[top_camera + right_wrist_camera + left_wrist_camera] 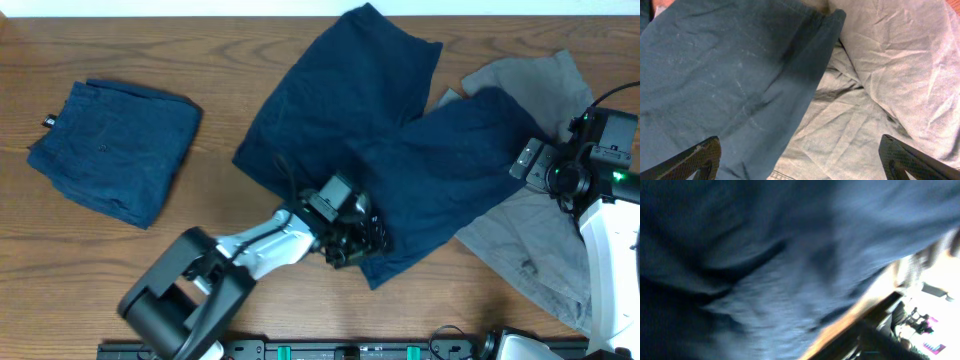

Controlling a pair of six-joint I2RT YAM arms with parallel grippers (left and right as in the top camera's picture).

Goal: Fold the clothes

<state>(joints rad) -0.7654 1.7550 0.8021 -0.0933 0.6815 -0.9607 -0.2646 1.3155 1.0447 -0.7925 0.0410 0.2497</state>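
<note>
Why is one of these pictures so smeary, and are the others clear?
Left wrist view: smeared, the navy cloth fills it, likely too close to focus, with white glare at right. Right wrist view: sharp, creases in the grey cloth show. Overhead: evenly lit, crisp, only soft shadows.

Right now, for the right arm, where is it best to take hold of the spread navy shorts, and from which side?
Probably the leg hem that lies over the grey garment, coming from the right and above. That edge is free and on top, between the fingers of the open right gripper. Pinch shallowly, or the grey cloth beneath may come too.
</note>
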